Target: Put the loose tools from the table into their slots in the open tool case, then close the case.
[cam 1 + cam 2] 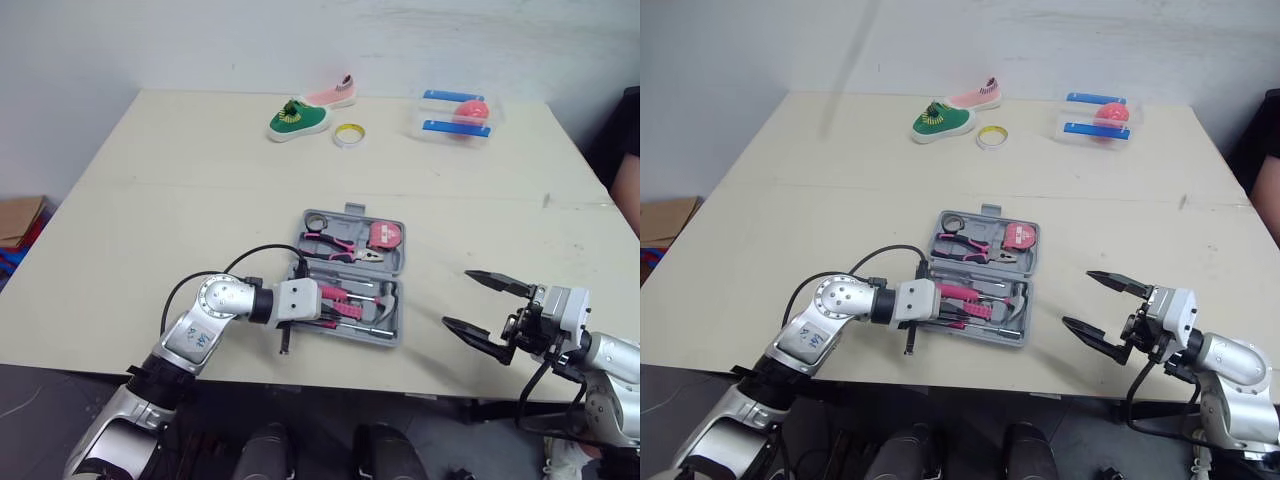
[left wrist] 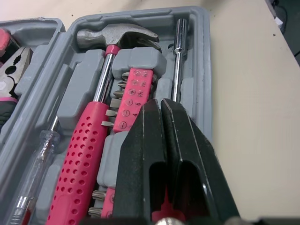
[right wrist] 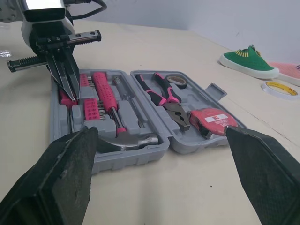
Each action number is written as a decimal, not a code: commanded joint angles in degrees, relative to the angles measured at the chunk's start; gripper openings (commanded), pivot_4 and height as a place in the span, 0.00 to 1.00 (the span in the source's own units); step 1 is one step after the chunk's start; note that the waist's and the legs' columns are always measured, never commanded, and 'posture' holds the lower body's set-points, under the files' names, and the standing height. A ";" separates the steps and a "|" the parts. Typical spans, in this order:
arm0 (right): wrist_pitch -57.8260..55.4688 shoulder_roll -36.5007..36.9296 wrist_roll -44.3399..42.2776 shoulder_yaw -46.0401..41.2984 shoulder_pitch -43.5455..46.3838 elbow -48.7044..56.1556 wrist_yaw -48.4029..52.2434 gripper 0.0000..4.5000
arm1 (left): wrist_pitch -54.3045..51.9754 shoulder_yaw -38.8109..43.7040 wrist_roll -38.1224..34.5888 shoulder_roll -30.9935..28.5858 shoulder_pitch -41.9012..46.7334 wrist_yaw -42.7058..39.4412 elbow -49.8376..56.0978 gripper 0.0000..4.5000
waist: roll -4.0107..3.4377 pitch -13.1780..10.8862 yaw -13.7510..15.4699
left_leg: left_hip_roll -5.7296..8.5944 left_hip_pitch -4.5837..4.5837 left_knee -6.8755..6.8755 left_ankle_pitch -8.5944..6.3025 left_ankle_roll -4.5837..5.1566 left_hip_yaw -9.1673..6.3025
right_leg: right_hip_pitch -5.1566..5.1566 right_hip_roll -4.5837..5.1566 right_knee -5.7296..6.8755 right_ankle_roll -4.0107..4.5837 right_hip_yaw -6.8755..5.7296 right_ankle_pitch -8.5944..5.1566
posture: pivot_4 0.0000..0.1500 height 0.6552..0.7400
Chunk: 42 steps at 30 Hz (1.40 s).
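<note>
Beneath left gripper — tool case

We see silver jointed arms, looping black cables, white wrist blocks, and black wedge fingers on the left tool and right tool.

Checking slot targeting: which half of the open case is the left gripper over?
The left gripper is over the near half, with the hammer; the far half holds the pliers and tape measure.
</note>
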<state>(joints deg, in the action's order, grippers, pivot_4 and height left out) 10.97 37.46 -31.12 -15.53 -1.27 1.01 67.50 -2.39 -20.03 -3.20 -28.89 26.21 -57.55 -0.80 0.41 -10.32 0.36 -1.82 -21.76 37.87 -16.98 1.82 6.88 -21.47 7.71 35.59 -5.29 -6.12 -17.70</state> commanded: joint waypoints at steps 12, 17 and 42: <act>-12.64 5.32 13.45 7.04 10.85 -6.51 -11.69 0.70 | -5.77 23.25 -9.46 -7.50 4.60 7.46 -13.27 0.00 | 0.01 -0.05 -0.51 | 0.08 -0.48 -0.05 0.34 -0.29 0.18 | -0.61 -0.14 0.15 -0.05 -0.19 0.02 | 1.00 1.00; -11.89 3.22 19.03 12.32 17.66 -14.48 -13.27 0.13 | -4.75 20.26 -6.74 -3.61 5.41 10.37 -19.07 0.00 | 0.09 -0.10 -0.31 | 0.14 -0.73 -0.01 0.35 -0.22 0.30 | -0.91 -0.10 0.23 -0.14 -0.23 0.07 | 1.00 1.00; -20.76 -3.79 21.94 20.37 22.67 -7.97 -13.36 0.01 | -15.18 14.90 -7.70 3.75 -0.83 7.54 -9.78 0.00 | 0.12 -0.10 -1.77 | 0.03 -0.67 0.04 0.32 -0.29 0.51 | -1.00 -0.08 0.28 -0.16 -0.06 0.09 | 1.00 1.00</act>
<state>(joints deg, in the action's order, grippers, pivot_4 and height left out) -10.14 33.61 -9.33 4.27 21.04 -8.44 53.78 -17.10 -3.36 -9.78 -25.58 26.18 -47.88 -13.04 0.53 -10.41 -1.41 -1.79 -22.42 37.89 -16.66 1.53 7.39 -22.47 7.63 35.87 -5.45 -6.17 -17.62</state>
